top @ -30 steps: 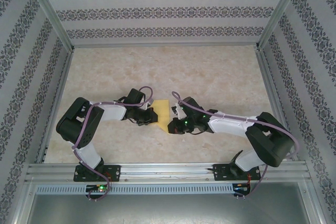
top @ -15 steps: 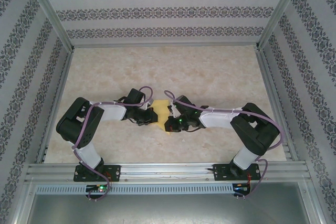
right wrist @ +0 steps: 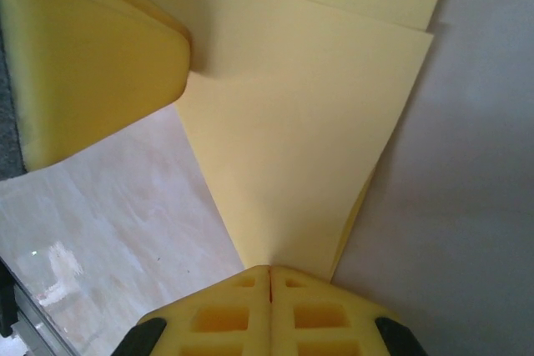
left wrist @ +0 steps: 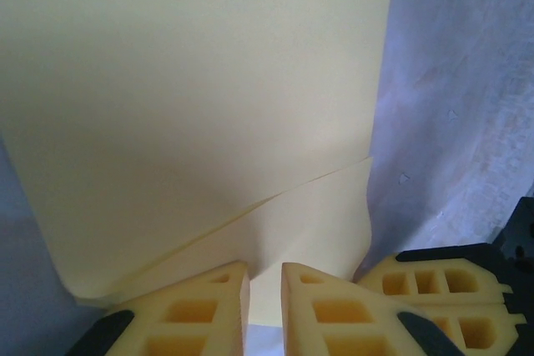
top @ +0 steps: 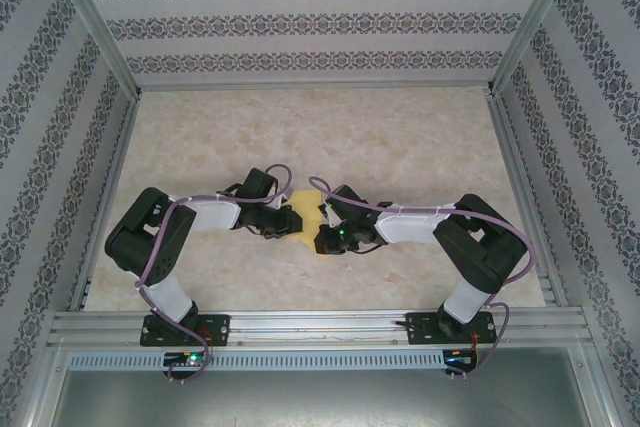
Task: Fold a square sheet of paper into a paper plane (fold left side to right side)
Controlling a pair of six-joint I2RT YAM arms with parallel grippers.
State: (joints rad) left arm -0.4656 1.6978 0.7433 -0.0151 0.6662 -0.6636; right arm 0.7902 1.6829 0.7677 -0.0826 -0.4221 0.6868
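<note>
The right end effector [right wrist: 269, 276] is closed, its two pads pressed together on a corner of the square sheet of paper [right wrist: 309, 122], which fans out from the grip in two layers. The left end effector [left wrist: 265, 279] has its jaws parted by a narrow gap. The paper's near edge lies in that gap and, as I judge it, is not clamped. The paper sits between the two end effectors at the middle of the pale marbled bench [top: 400, 137], partly lifted and curved over rather than flat.

It should handle as very light, thin and limp. It sags wherever it is unsupported, slides easily on the smooth bench, and keeps any stray crease. It is best held by a shallow pinch at an edge or corner, while the other end effector presses the paper down.
</note>
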